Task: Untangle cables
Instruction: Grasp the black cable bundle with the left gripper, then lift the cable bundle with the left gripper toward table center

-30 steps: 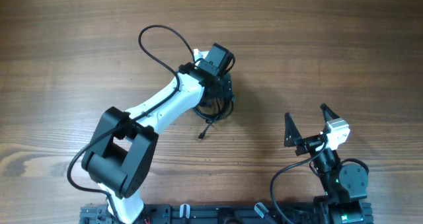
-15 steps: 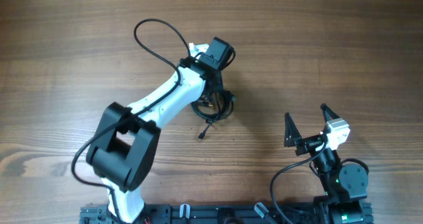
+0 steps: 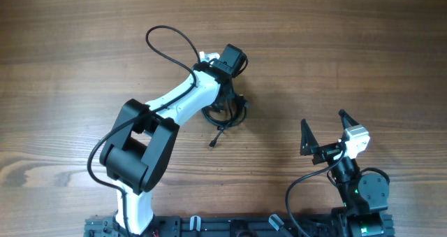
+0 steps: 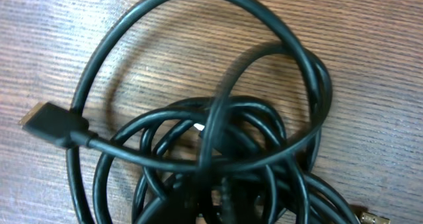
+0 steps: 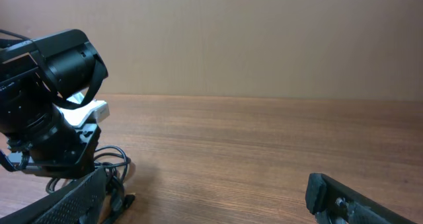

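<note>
Cables (image 3: 228, 115): a black tangle of overlapping loops, lying on the wooden desk (image 3: 349, 41) around the middle of the scene.
Loose end: one strand runs out of the bundle toward the near side and ends in a small plug (image 3: 213, 143), lying flat on the wood just clear of the coils.
Close-up from the left wrist: and here we are right on top of it. The loops are stacked on loops, a flat black connector (image 4: 53, 125) lies at the left, and a wide loop arches around the far side. One blurred strand cuts up through the middle.
Left hand (image 3: 225, 98): down directly over the tangle. Its fingers are nearly shut, but I cannot tell whether they are pinching a strand.
Right hand (image 3: 325, 128): at the near right, well apart from the cables, fingers spread wide with nothing between them.
Right wrist view: the left arm's wrist sits at the left edge with coils (image 5: 114, 162) showing beneath it.
</note>
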Robot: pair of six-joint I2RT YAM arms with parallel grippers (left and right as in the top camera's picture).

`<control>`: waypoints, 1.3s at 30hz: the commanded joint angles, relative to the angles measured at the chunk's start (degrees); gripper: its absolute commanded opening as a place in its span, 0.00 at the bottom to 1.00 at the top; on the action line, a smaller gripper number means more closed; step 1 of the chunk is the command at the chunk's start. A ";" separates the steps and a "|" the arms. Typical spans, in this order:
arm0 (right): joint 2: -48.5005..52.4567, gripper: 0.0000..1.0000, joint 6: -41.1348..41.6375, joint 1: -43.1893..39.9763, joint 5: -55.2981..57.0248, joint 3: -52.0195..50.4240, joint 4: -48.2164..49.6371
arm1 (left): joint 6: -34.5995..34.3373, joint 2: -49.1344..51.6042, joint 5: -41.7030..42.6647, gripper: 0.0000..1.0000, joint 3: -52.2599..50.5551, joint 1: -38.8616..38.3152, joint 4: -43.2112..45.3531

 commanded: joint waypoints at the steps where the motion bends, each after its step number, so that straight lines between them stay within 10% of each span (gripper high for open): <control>1: 0.00 1.00 -0.42 0.07 -0.94 -0.04 0.22 | 0.02 0.87 0.81 0.04 -0.70 0.17 -0.04; 8: 0.00 1.00 -0.42 0.07 -0.94 -0.04 0.22 | 0.04 -1.51 7.93 0.04 -0.57 2.16 0.00; 16: 0.00 1.00 -0.39 0.07 -0.94 -0.04 0.22 | 0.74 -10.54 34.91 0.04 -0.59 13.62 1.09; 30: 0.00 1.00 -0.42 0.07 -0.94 -0.04 0.22 | 20.28 -10.49 35.26 0.04 -0.81 12.48 -1.75; 39: 0.00 1.00 -0.44 0.07 -0.94 -0.04 0.22 | 10.51 -10.49 25.05 0.04 -0.98 12.35 -2.16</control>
